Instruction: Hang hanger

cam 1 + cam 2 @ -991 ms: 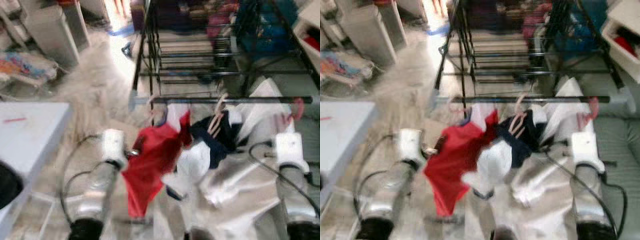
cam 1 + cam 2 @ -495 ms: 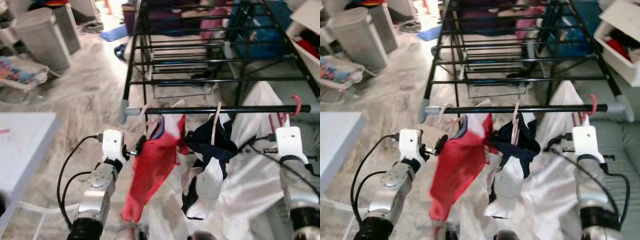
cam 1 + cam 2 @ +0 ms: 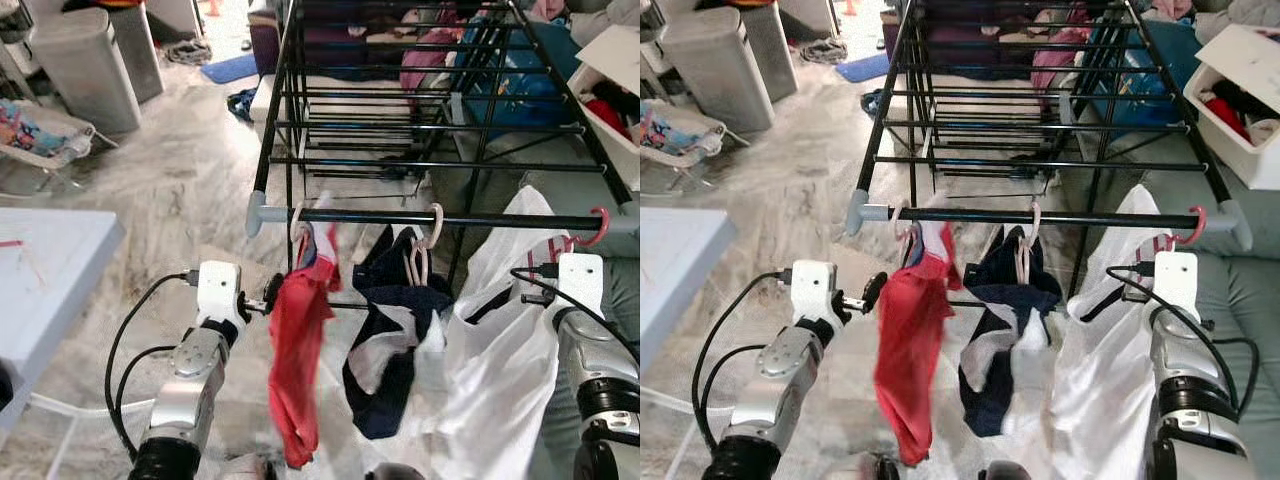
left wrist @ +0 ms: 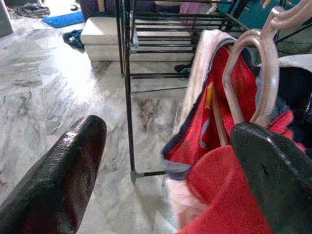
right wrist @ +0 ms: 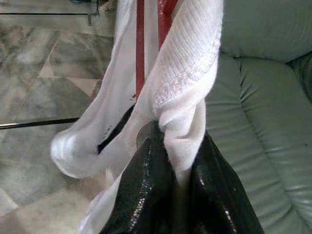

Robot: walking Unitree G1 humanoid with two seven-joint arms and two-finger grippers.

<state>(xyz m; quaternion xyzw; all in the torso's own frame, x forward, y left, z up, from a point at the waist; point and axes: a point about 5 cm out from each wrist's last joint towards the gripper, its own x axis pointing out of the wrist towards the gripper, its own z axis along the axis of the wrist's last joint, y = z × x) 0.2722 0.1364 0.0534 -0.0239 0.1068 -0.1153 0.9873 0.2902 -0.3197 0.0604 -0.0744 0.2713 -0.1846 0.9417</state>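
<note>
Hangers (image 3: 428, 225) hook the near rack (image 3: 440, 217) bar; right fingers (image 5: 146, 195) pinch the white garment (image 5: 180, 87), left fingers (image 4: 58, 180) spread beside the red garment (image 3: 297, 350).

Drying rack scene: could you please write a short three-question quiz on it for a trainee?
1. True or false: the red garment hangs from the rack's front rail.
2. What are the right gripper jaws shut on? A red garment; B navy garment; C white garment.
3. Fill in: the left gripper jaws are ___.

Key: 1 true; 2 C; 3 open.
</note>
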